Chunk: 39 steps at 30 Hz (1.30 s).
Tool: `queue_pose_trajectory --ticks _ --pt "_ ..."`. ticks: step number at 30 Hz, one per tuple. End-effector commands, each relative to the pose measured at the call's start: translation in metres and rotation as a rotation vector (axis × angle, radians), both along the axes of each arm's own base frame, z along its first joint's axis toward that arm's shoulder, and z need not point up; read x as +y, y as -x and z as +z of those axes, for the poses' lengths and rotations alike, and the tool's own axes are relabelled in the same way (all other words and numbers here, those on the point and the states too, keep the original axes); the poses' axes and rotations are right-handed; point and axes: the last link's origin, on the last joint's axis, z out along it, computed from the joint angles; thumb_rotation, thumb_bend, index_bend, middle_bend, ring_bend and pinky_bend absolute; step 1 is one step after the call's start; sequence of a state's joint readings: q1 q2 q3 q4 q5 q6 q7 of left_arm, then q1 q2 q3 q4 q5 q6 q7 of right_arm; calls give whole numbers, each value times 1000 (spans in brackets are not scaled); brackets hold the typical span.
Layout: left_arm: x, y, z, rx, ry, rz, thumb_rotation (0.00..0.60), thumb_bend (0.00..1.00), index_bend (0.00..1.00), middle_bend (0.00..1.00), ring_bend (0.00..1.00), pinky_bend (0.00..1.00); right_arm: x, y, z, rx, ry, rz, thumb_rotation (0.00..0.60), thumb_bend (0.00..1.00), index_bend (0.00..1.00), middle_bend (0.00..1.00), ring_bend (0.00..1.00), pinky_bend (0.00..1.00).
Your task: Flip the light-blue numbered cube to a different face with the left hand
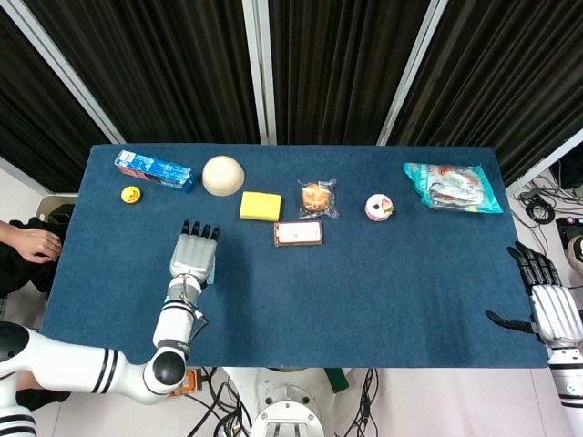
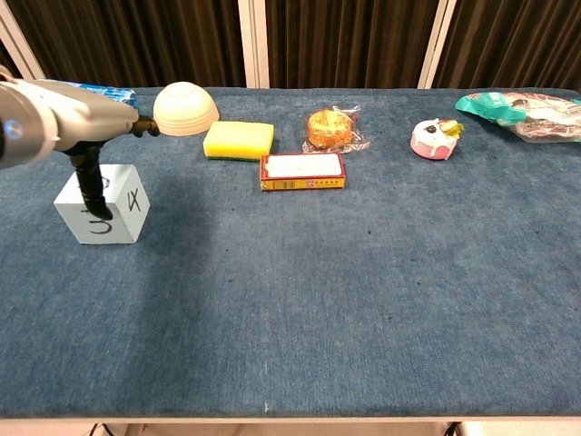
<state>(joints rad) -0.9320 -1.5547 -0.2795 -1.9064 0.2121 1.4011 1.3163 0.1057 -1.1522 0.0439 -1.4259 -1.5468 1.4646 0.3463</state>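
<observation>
The light-blue numbered cube [image 2: 125, 207] stands on the blue table [image 2: 363, 291] at the left, with a "4" on its right face. In the head view my left hand [image 1: 193, 258] lies flat right over the cube and hides it. In the chest view the left hand [image 2: 65, 123] hovers over the cube's top, and its thumb [image 2: 91, 193] hangs down in front of the near face; no grip shows. My right hand [image 1: 547, 305] rests with spread fingers off the table's right edge.
Along the far side lie a blue carton [image 1: 153, 169], a yellow duck [image 1: 131, 194], an upturned cream bowl [image 2: 185, 107], a yellow sponge [image 2: 239, 140], a red-edged box [image 2: 302, 171], a wrapped bun [image 2: 330, 128], a pink toy [image 2: 433, 139] and a teal bag [image 2: 522, 113].
</observation>
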Motion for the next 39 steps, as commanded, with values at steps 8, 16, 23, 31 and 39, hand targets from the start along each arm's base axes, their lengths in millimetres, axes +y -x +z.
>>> queue_pose_trajectory --ticks 8,16,23,31,39 --pt "6 21 -13 56 27 46 600 62 131 157 63 62 0 4 -1 -7 -5 -19 600 17 0 28 0 102" --pt "14 36 -12 -166 -80 -47 600 144 434 463 327 189 1 3 -1 -2 -1 -18 600 18 0 33 0 102" --pt "10 42 9 -482 -119 -89 600 163 438 463 315 188 2 3 -2 -3 -2 -24 600 17 0 33 0 102" --pt "12 67 -9 -811 -52 -55 600 155 438 424 236 41 3 3 -1 -1 -1 -32 600 17 0 33 0 102" --pt "16 85 -29 -1066 -80 -37 600 140 437 420 212 6 2 1 -1 4 -2 -33 600 17 0 33 0 102"
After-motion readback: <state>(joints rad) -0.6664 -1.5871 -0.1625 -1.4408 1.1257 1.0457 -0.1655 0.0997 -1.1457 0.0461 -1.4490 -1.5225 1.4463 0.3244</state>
